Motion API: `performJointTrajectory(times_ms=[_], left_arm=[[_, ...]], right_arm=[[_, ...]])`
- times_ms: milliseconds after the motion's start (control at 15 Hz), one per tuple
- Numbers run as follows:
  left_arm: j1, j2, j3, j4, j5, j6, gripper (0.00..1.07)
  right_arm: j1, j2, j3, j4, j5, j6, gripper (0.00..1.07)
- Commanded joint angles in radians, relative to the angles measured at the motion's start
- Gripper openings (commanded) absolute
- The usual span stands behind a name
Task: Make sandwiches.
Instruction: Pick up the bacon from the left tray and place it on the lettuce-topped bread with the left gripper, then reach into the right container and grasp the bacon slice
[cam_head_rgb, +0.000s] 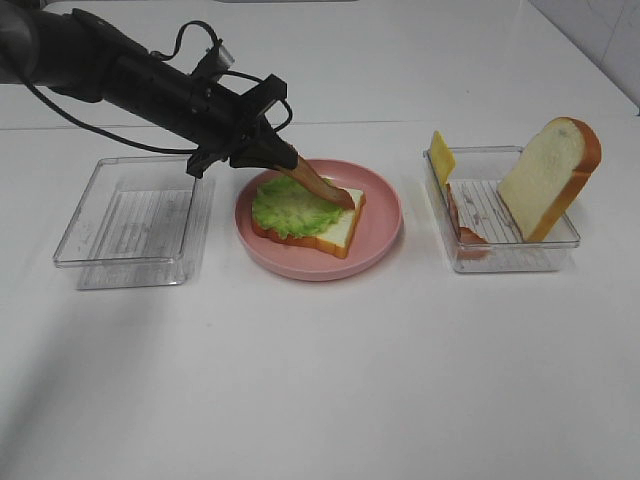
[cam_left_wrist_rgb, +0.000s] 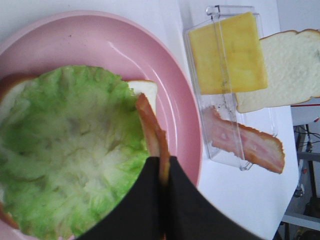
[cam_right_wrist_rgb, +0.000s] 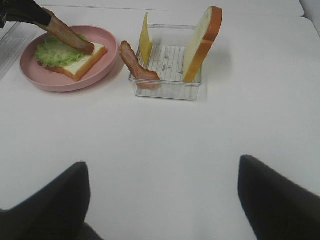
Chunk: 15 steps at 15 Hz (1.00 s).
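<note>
in the middle a plate (cam_head_rgb: 385, 225) bears a bread slice (cam_head_rgb: 340, 236), lettuce (cam_head_rgb: 288, 208) on that, and a bacon strip (cam_head_rgb: 318, 185) slanting onto the lettuce. left of it lies a tray (cam_head_rgb: 75, 228). a second tray (cam_head_rgb: 512, 260) on the right holds an upright bread slice (cam_head_rgb: 548, 175), with a cheese slice (cam_head_rgb: 441, 157) and a second bacon strip (cam_head_rgb: 468, 233) by its left wall.

A: How is the white tabletop (cam_head_rgb: 400, 400) lit?
B: Brightly and evenly; a soft grey shadow is cast near its left edge.
A: And sharpness?
B: The ruffled green lettuce (cam_left_wrist_rgb: 65, 150) is blurred close up; glare is seen on the round pink plate (cam_left_wrist_rgb: 120, 52).
</note>
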Motion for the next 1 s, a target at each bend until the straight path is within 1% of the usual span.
performJointTrajectory(times_ms=[67, 133, 200, 267, 333, 467, 533, 600, 667, 733, 867, 933, 1000], left_arm=[[0.001, -0.005, -0.006, 0.074, 0.017, 0.005, 0.00], [0.001, -0.005, -0.006, 0.095, 0.018, 0.000, 0.00], [0.001, -0.005, -0.006, 0.109, 0.018, -0.027, 0.00], [0.001, -0.005, -0.006, 0.129, 0.015, -0.080, 0.11], [0.001, -0.005, -0.006, 0.131, 0.015, -0.083, 0.25], [0.001, -0.009, -0.006, 0.131, 0.056, -0.086, 0.60], [0.001, -0.016, -0.006, 0.131, 0.062, -0.089, 0.75], [0.001, -0.021, -0.006, 0.133, 0.062, -0.089, 0.79], [0.001, -0.045, -0.011, 0.163, 0.063, -0.089, 0.84], [0.001, -0.054, -0.014, 0.183, 0.064, -0.089, 0.84], [0.001, -0.100, -0.026, 0.265, 0.083, -0.089, 0.84], [0.001, -0.139, -0.026, 0.325, 0.099, -0.091, 0.84], [0.001, -0.174, -0.026, 0.375, 0.122, -0.106, 0.84]], right_arm=[[-0.002, -0.013, 0.004, 0.001, -0.010, 0.001, 0.77], [-0.002, -0.013, 0.004, 0.001, -0.010, 0.001, 0.77], [-0.002, -0.013, 0.004, 0.001, -0.010, 0.001, 0.77], [-0.002, -0.013, 0.004, 0.001, -0.010, 0.001, 0.77], [-0.002, -0.013, 0.004, 0.001, -0.010, 0.001, 0.77], [-0.002, -0.013, 0.004, 0.001, -0.010, 0.001, 0.77], [-0.002, -0.013, 0.004, 0.001, -0.010, 0.001, 0.77], [-0.002, -0.013, 0.004, 0.001, -0.010, 0.001, 0.77], [-0.002, -0.013, 0.004, 0.001, -0.010, 0.001, 0.77], [-0.002, -0.013, 0.004, 0.001, -0.010, 0.001, 0.77], [-0.002, -0.013, 0.004, 0.001, -0.010, 0.001, 0.77], [-0.002, -0.013, 0.004, 0.001, -0.010, 0.001, 0.77], [-0.002, -0.013, 0.004, 0.001, -0.010, 0.001, 0.77]])
